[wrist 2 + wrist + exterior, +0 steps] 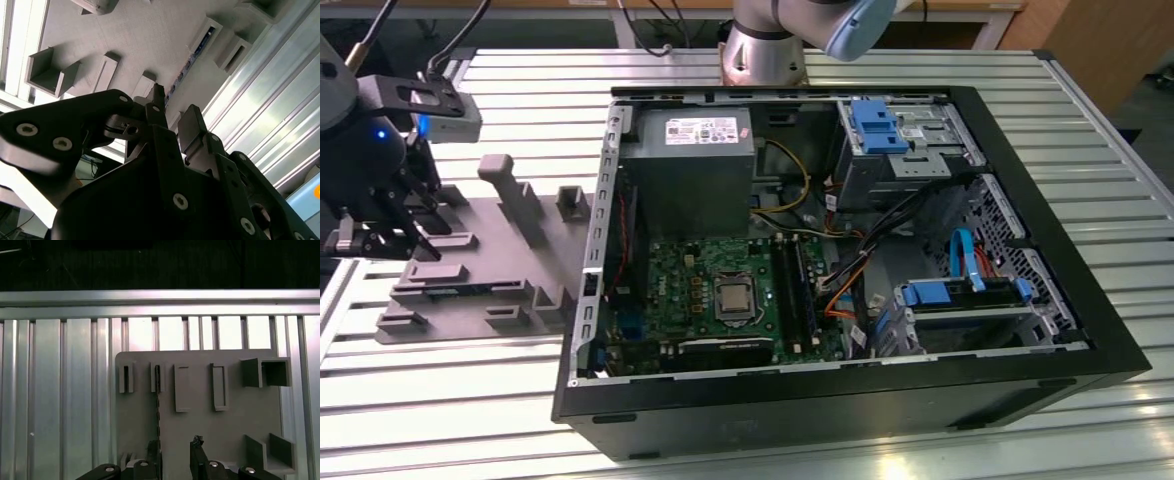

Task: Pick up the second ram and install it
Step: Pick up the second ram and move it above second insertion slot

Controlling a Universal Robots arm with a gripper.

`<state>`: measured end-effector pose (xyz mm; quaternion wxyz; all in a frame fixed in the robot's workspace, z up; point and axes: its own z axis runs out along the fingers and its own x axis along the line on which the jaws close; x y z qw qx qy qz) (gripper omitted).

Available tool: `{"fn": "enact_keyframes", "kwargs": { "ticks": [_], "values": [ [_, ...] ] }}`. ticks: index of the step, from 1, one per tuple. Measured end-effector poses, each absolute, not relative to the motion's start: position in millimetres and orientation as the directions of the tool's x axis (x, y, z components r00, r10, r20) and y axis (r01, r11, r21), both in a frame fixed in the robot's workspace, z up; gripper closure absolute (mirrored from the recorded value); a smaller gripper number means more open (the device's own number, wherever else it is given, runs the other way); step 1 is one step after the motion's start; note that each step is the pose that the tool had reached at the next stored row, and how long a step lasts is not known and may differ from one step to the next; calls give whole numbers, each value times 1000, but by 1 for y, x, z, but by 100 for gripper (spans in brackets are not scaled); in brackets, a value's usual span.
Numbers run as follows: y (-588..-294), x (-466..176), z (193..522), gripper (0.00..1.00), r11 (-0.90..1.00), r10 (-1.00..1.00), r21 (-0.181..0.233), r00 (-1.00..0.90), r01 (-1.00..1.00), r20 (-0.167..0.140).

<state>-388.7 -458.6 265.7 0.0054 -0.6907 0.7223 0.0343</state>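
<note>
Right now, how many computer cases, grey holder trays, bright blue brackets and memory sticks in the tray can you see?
Computer case: 1
Grey holder tray: 1
Bright blue brackets: 2
Memory stick, standing in the tray: 1
Total: 5

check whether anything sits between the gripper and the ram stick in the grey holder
Nothing visible does. The ram stick stands on edge in the grey holder. The gripper hangs just above one end of it, fingers open, with only air between them.
</note>
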Motion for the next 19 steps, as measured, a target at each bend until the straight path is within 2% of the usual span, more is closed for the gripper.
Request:
{"fn": "enact_keyframes", "kwargs": {
  "ticks": [19],
  "values": [
    [-465,-394,235,62,37,-998,42,-39,-998,-55]
  ]
}}
